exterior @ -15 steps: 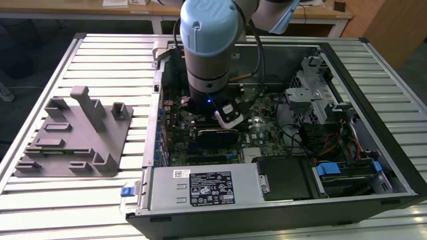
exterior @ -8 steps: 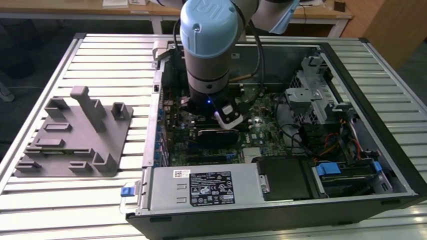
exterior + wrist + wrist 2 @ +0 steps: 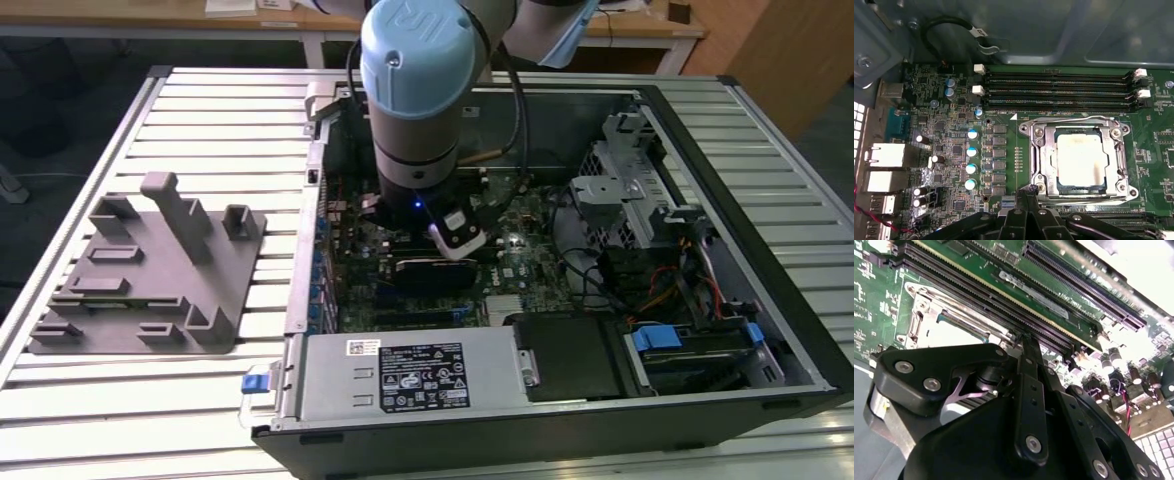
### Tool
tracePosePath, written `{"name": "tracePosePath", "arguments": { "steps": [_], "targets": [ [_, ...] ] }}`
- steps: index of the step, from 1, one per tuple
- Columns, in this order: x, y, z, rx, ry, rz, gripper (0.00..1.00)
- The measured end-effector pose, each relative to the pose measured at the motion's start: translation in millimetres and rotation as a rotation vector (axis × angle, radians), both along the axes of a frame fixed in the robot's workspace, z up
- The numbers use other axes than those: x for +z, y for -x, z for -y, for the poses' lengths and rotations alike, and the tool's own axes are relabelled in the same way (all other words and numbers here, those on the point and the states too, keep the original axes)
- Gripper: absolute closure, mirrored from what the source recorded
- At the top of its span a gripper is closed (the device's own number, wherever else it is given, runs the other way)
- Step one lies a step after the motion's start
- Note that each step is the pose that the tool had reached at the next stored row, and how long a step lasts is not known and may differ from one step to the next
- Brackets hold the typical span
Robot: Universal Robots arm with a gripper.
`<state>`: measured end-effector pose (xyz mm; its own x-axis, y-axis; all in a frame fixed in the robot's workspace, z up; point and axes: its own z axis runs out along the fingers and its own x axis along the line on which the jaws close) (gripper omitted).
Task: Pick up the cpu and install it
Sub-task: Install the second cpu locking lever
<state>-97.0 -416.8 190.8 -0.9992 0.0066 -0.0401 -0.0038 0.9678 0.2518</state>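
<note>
In the first wrist view the cpu (image 3: 1080,161), a pale silvery square, lies flat inside the metal socket frame (image 3: 1040,150) on the green motherboard. My gripper (image 3: 1030,190) hovers just beside the frame's corner, apart from the cpu, with its black fingertips pressed together and nothing between them. The second wrist view has the same shut gripper (image 3: 1024,340) pointing at the board near the socket (image 3: 919,322), where part of the cpu's pale top (image 3: 956,335) shows. In the exterior view the gripper (image 3: 461,242) is lowered into the open computer case, over the middle of the board.
Empty memory slots (image 3: 1054,90) run alongside the socket. The case wall (image 3: 315,190), drive cage (image 3: 627,170), cables and the power supply (image 3: 407,375) surround the arm. A grey plastic fixture block (image 3: 147,270) stands on the slatted table at the exterior view's left.
</note>
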Motion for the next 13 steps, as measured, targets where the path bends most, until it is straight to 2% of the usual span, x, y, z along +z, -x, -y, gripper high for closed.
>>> {"name": "tracePosePath", "arguments": {
  "steps": [13],
  "targets": [
    [-2.3,1.8,-0.4,0.0,-0.0008,-0.0006,0.89]
  ]
}}
